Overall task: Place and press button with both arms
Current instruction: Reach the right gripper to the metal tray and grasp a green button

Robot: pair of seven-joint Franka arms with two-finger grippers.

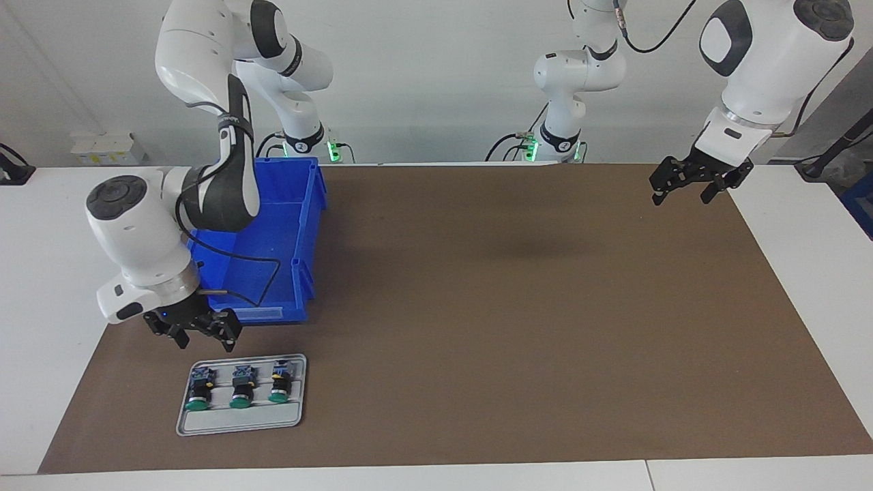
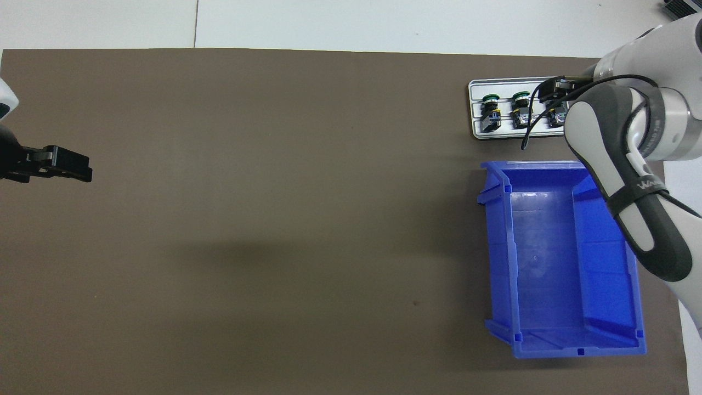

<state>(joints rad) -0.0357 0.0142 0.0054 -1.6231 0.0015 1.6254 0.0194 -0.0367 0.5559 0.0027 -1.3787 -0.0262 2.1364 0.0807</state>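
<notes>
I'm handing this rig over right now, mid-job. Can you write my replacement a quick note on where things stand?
Right gripper: open, empty, in the air over the grey tray.
Left gripper: open, empty, waiting over the mat's edge at its own end.
Three green buttons lie side by side in the tray, untouched. The blue bin is empty, nearer the robots than the tray.
Done: only the approach.
Left: pick up a button, place it, press it with both arms.
</notes>
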